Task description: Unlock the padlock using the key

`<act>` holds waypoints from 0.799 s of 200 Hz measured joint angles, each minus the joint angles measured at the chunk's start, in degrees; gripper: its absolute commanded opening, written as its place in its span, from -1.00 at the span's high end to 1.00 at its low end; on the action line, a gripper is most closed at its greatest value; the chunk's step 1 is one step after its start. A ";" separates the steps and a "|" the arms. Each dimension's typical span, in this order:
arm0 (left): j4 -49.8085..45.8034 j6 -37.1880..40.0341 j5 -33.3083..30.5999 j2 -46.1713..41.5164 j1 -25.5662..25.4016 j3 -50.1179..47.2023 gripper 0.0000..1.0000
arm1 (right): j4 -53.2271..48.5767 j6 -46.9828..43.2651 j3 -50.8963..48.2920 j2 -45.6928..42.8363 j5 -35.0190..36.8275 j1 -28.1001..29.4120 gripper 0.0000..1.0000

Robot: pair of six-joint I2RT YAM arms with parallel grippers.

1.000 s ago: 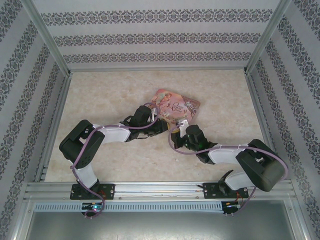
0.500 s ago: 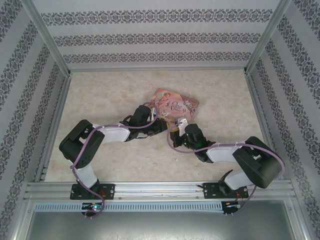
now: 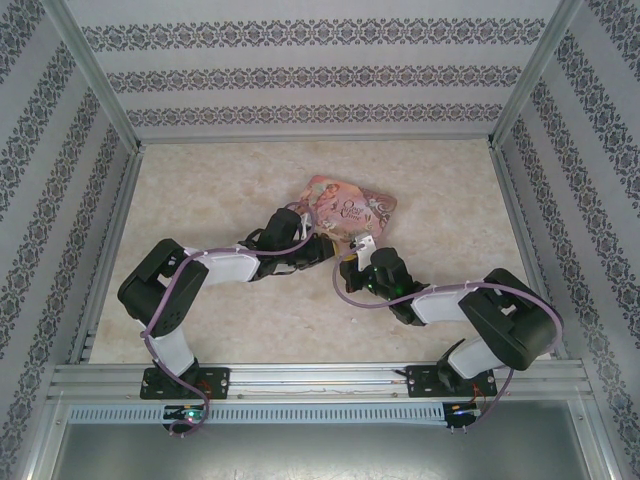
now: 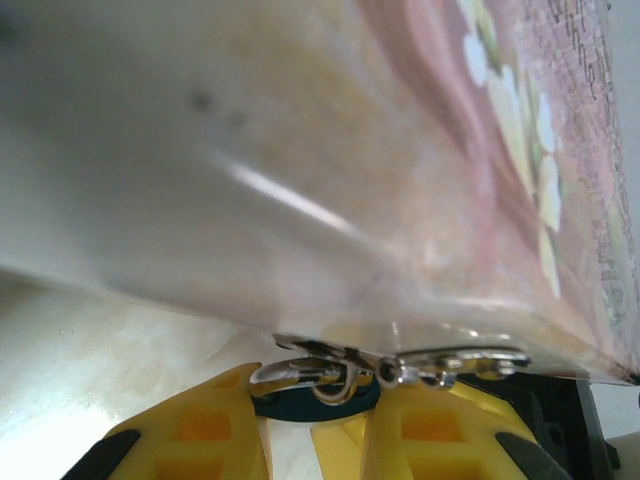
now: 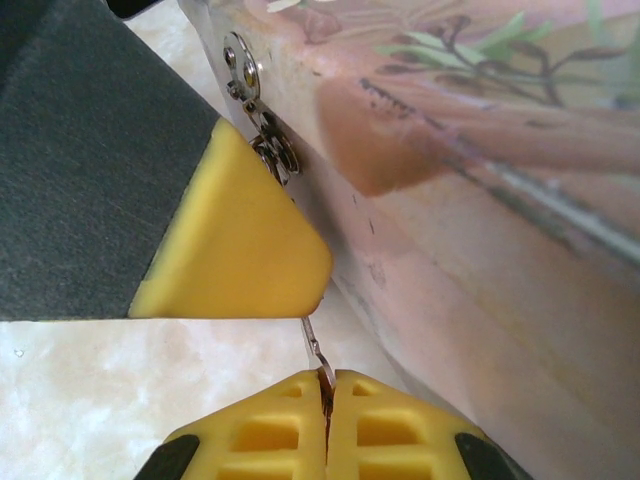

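My left tool [image 4: 312, 425] grasps the padlock [image 4: 345, 398] against the tin [image 3: 350, 205]; my right tool [image 5: 326, 405] pinches the key [image 5: 314, 342]. If I approach off-line, I judge the thin key could bend or slip.

top view is bright and even, soft shadows on the table [image 3: 200, 190]. from the left wrist the pink tin [image 4: 300, 150] is blurry, with a white shiny streak

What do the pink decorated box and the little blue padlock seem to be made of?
The pink decorated box looks like glossy printed sheet metal: a bright streak of light runs along its smooth side. The little blue padlock could be painted metal or plastic; its thin shackle glints like bare polished metal.
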 measured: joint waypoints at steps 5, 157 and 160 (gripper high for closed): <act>0.00 0.00 0.02 0.00 0.04 0.02 0.67 | 0.13 -0.13 0.15 0.22 -0.02 0.00 1.00; 0.20 -1.25 -3.48 -0.87 2.27 1.36 0.67 | 0.20 -4.13 9.40 7.17 -3.78 -2.27 1.00; 0.15 -1.25 -3.45 -0.87 2.29 1.36 0.67 | 0.22 -4.24 9.44 7.21 -3.80 -2.27 1.00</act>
